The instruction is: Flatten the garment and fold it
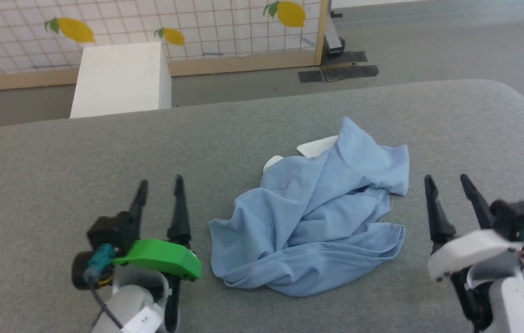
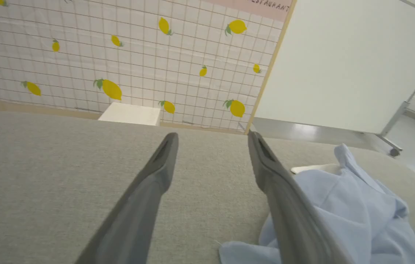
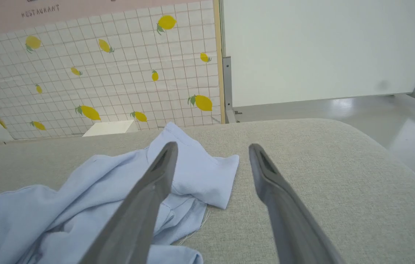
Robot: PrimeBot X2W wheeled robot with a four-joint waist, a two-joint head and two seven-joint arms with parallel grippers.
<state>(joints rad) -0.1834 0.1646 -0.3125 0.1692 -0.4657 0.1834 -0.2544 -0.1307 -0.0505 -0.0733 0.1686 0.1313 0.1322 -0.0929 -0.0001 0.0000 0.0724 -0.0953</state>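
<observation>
both spread, l gripper (image 1: 160,181), r gripper (image 1: 445,177), garment (image 1: 312,217) crumpled btwn

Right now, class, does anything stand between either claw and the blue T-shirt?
Nothing visible does. Only bare grey surface separates the open left claw and the open right claw from the crumpled T-shirt lying between them.

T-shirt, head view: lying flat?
No, the T-shirt lies crumpled in a heap on the grey surface.
</observation>
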